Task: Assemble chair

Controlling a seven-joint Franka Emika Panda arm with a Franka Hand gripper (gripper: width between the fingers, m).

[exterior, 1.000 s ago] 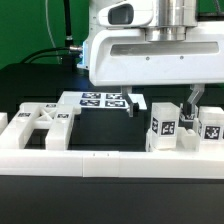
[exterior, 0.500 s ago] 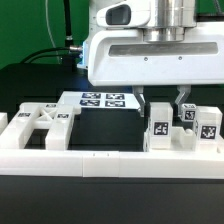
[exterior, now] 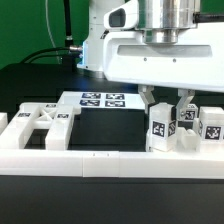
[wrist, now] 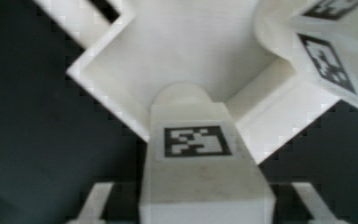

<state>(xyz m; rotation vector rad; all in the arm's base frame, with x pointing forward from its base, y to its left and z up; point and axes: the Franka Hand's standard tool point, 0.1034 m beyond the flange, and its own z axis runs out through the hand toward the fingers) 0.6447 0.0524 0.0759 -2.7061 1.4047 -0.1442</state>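
Black surface (exterior: 105, 130). The chair parts are matte white and blocky with black-and-white tags, sitting behind the low border wall (exterior: 100, 160). Cut-out panel (exterior: 40, 122) is at the exterior view's left, small blocks (exterior: 211, 125) at its right. End effector (exterior: 166, 106) pinches the upright tagged bar (exterior: 160, 128) just beside those blocks (a finger on each side).

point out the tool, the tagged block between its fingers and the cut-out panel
tool (exterior: 165, 103): exterior view, midway between fingertips
tagged block (exterior: 162, 129): exterior view, front tag
cut-out panel (exterior: 45, 121): exterior view, middle crossing
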